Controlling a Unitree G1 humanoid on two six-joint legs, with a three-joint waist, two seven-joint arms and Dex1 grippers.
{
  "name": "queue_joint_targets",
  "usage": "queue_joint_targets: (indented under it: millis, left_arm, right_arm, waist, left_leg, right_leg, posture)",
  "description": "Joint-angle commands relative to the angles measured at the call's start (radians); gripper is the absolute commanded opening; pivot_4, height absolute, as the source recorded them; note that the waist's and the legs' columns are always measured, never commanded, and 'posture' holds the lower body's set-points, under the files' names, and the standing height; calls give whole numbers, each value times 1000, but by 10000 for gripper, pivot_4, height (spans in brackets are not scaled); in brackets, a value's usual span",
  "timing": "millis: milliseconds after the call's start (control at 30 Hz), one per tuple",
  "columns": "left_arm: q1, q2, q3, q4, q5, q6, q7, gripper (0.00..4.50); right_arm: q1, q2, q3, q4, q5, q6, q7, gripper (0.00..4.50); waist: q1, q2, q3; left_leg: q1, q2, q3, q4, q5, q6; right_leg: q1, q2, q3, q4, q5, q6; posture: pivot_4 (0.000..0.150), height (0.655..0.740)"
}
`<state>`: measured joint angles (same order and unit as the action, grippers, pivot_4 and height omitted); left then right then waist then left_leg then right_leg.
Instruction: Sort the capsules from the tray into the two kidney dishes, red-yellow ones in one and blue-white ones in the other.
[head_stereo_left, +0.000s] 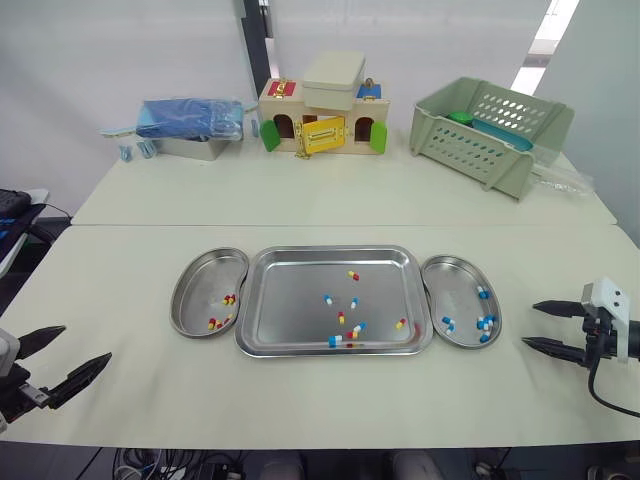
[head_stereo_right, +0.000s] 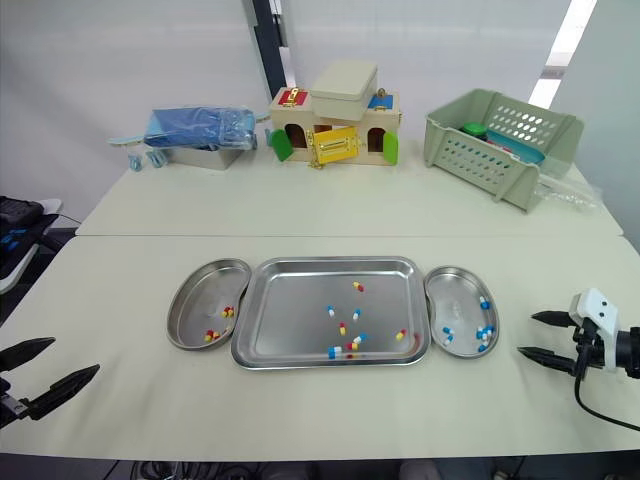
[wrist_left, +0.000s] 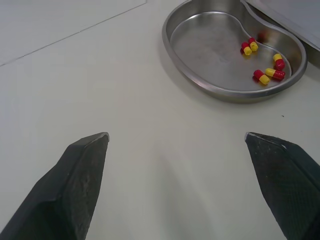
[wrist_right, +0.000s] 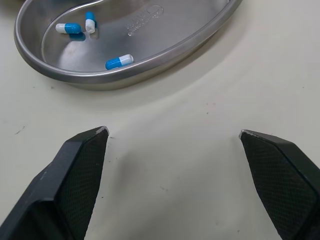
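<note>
Either side of tray (head_stereo_left: 330, 250), left end effector (head_stereo_left: 85, 343) and right end effector (head_stereo_left: 530, 324) hover low, both spread wide, empty

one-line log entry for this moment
left claw open, empty | right claw open, empty | tray holds mixed capsules | left dish red-yellow only | right dish blue-white only | sorting unfinished

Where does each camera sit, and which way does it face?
Left eye view: head, facing forward and down at the tray; left gripper and right gripper at lower corners.
Right eye view: head, same scene, same grippers.
Left wrist view: left wrist, facing the left kidney dish past its open fingers.
Right wrist view: right wrist, facing the right kidney dish past its open fingers.
Shared: eye views show both dishes too.
</note>
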<state>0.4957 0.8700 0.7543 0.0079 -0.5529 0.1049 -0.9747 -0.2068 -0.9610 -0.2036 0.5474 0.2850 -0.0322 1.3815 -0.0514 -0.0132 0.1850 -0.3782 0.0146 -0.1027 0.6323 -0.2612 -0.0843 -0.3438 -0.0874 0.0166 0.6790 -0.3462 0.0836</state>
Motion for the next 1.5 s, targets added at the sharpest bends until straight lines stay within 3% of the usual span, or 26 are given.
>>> queue_joint_targets:
  millis: [33,433,633,833,1033,1200,1300,1500]
  left_arm:
    - [-11,-5,34,4,7,-18,-22,45000]
    - [-43,-3,38,8,26,-11,-64,45000]
    - [-18,-51,29,-61,11,-40,-92,45000]
    - [79,-195,-10,-272,-40,-52,-109,45000]
    - [132,-392,-141,-452,-39,-123,-64,45000]
    - [159,-540,-249,-504,-4,-230,-21,45000]
    - [188,-670,-345,-467,43,-396,-34,45000]
    - [267,-815,-496,-402,84,-659,-52,45000]
  right_arm:
    - [-10,-16,-18,-23,6,-10,-7,44257]
    - [11,-26,-23,-30,13,-32,5,44257]
    - [41,-64,-31,-102,47,1,75,44257]
    - [28,-65,-52,-501,250,289,54,44257]
    - [-115,-32,143,-849,302,628,-120,44257]
    - [-273,104,318,-918,230,739,-280,44257]
    - [-398,234,476,-905,142,839,-399,44257]
    - [-529,445,684,-851,-5,921,-558,44257]
  waist:
    - [0,0,0]
    - [0,0,0]
    - [0,0,0]
    - [-6,0,0]
    - [8,-2,0]
    - [21,-4,-1]
    - [18,-4,-1]
    - [2,-3,-1]
  left_leg:
    - [0,0,0,0,0,0]
    - [0,0,0,0,0,0]
    - [0,0,0,0,0,0]
    - [0,1,1,0,0,0]
    - [-1,1,0,1,0,0]
    - [-3,0,-2,2,0,0]
    - [-4,0,-2,2,0,0]
    - [-8,-1,1,1,0,0]
  right_leg:
    - [0,0,0,0,0,0]
    - [0,0,0,0,0,0]
    - [0,0,0,0,0,0]
    - [0,0,1,0,0,0]
    - [0,0,0,-1,0,0]
    - [-1,-1,-1,-1,0,0]
    - [-1,-1,-1,-2,0,0]
    - [-8,-1,3,-3,1,0]
  posture:
    - [1500,7400]
    - [1500,7400]
    - [1500,7400]
    - [1500,7400]
    - [1500,7400]
    - [1500,7400]
    - [1500,7400]
    - [1500,7400]
